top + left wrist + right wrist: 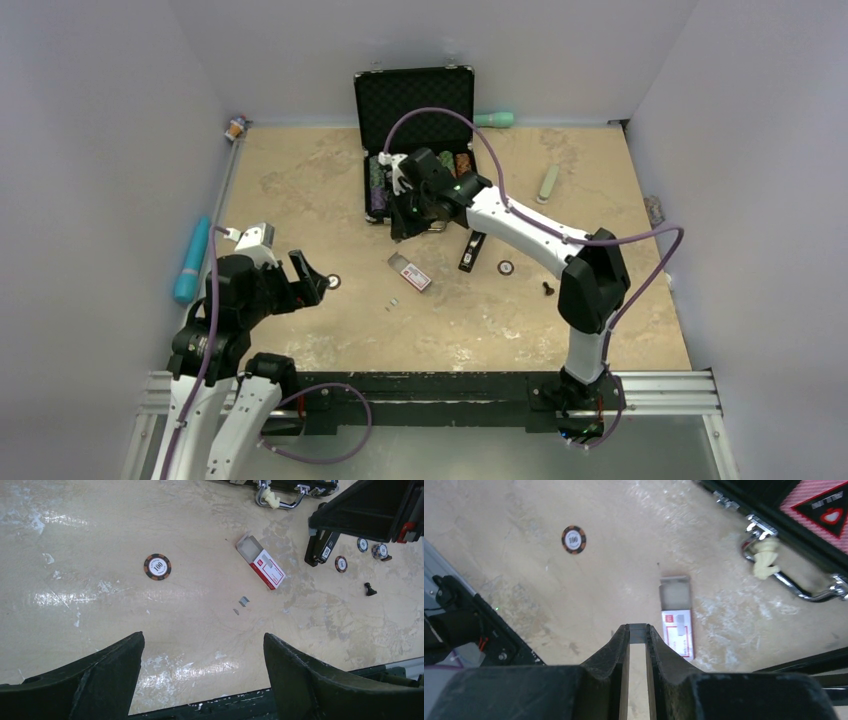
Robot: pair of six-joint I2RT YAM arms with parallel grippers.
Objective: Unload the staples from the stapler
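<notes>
Stapler [472, 250]: flat on the table [300, 190], just right of the right gripper [405, 222], nearer the bases.
Right pincer: jaws narrow, pinching a small grey strip [638, 633].
Left gripper [202, 641]: jaws wide apart.
Staples [243, 601]: loose, ahead of the left gripper.

Here's the tally: one stapler [472, 250], one red-and-white box [411, 272], one open black case [415, 100]. Staples [244, 601]: two silver bits loose on the table [300, 180], plus a third grey sliver pinched at the tips of the right gripper [638, 630]. Loose poker chips [157, 567]: four in the left wrist view, two of them small and far. One little black peg [548, 289]. Two teal tubes [192, 260], one pale green bar [548, 183], one small jar [236, 127] in the far corner. Two grippers, and the left gripper [202, 637] makes the pair. Chips inside the case: too packed to count.
</notes>
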